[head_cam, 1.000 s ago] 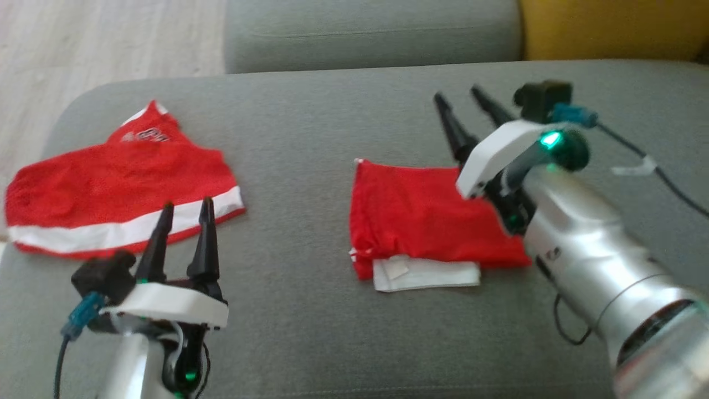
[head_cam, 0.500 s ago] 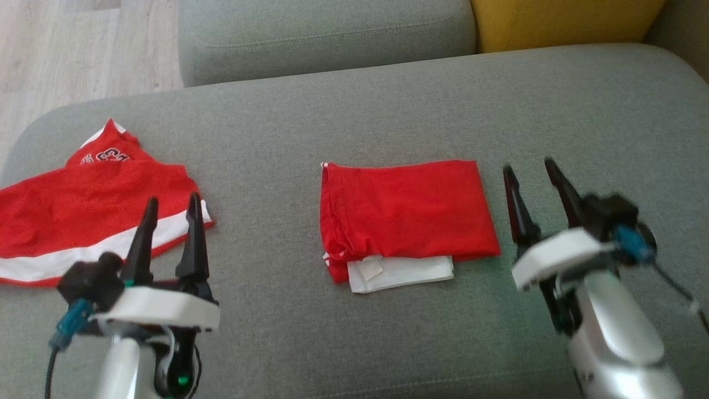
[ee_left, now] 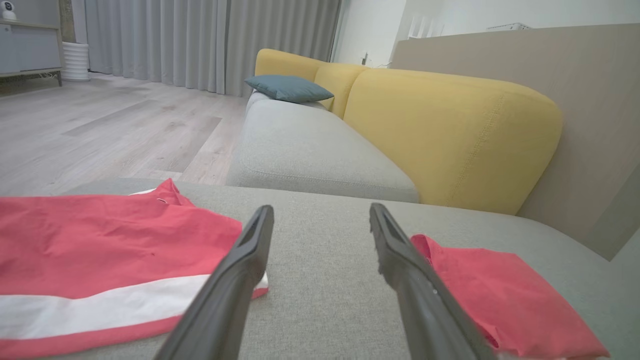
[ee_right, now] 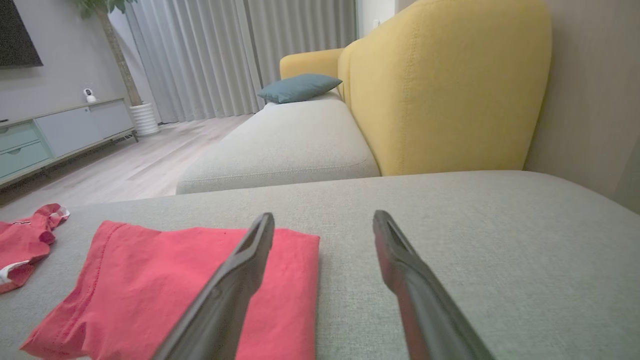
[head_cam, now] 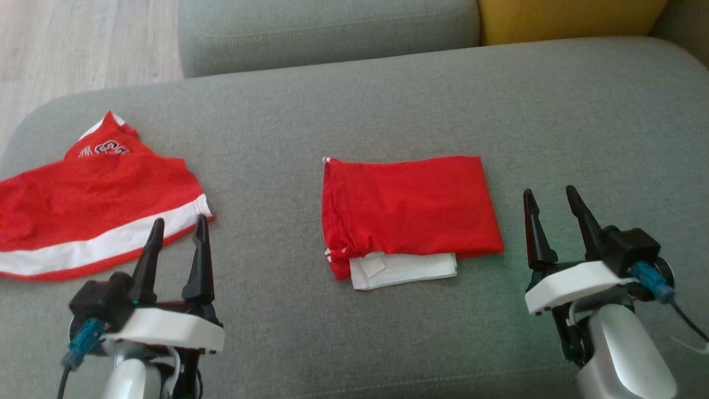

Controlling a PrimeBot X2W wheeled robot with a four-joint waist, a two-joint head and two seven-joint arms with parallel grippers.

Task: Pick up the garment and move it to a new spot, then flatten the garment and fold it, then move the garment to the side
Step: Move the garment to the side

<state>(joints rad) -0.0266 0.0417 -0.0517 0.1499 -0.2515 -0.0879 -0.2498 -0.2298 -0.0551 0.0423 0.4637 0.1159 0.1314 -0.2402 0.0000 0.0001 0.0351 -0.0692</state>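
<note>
From the head, the folded red garment [head_cam: 410,208] lies flat near the middle of the grey seat cushion [head_cam: 354,105], with a white layer [head_cam: 407,270] sticking out under its near edge. The left gripper [head_cam: 180,219] hangs by the cushion's near left corner, its two fingers spread apart and holding nothing. Their tips overlap the white band of a second red jersey [head_cam: 94,194], which is spread along the left edge. The right gripper [head_cam: 548,190] sits toward the near right corner, just beside the folded garment's right end but apart from it, its fingers also spread and empty.

From the left wrist, the spread fingers frame bare cushion, with the jersey to their left and the folded garment to their right. A yellow backrest [ee_left: 450,135] and a blue pillow [ee_left: 290,87] stand beyond.

From the right wrist, the open fingers point across the cushion. One finger crosses in front of the folded garment's right end, the other lies over bare grey fabric, and the jersey shows at the far left edge
</note>
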